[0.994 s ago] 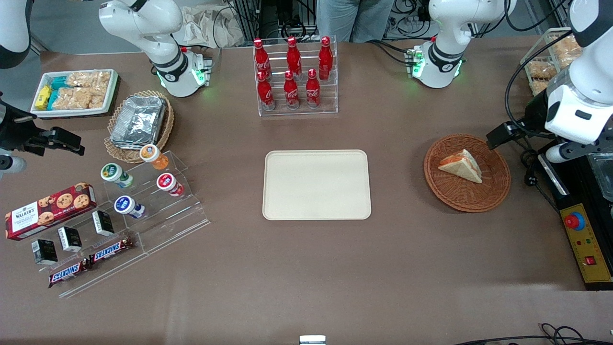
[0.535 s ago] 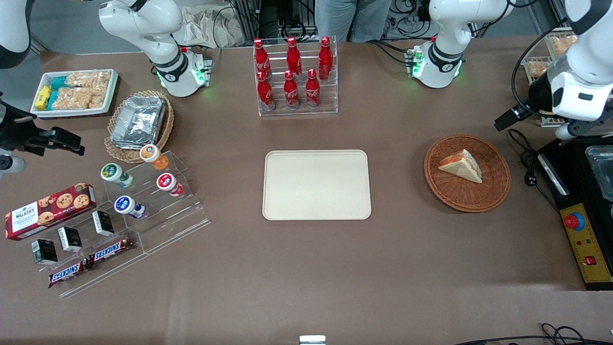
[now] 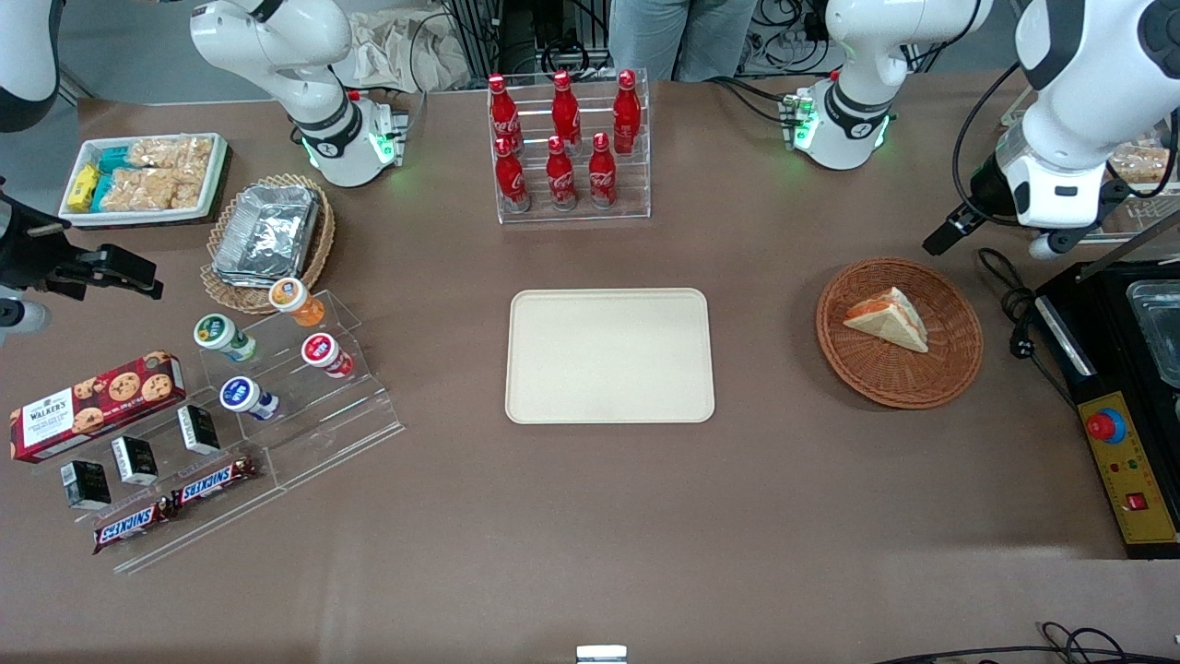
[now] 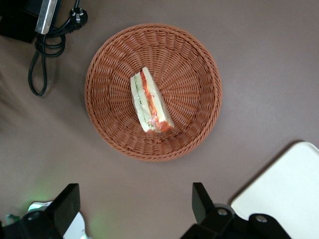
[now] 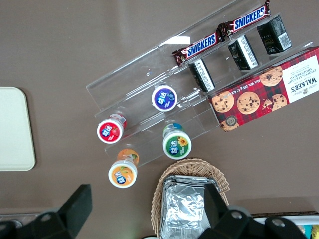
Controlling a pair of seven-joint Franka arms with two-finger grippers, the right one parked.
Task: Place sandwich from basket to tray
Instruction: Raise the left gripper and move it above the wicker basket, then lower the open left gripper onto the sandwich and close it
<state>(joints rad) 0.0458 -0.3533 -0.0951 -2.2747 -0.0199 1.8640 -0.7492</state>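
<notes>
sandwich (image 4: 151, 102): lies in basket (image 4: 199, 59); tray (image 3: 609, 355) bare
gripper (image 4: 134, 209): fingers spread wide, above basket, holding nothing
handling: likely light, soft, crushable; pinch gently across bread faces

A robotics lab set up like a snack counter: robot arm bases (image 3: 339, 138) are bolted to a brown table (image 3: 590, 516), with cables and an emergency-stop box (image 3: 1126, 466) alongside. Clear display racks hold cola bottles (image 3: 564, 143), chocolate bars (image 3: 214, 481) and a biscuit box (image 3: 92, 404).
</notes>
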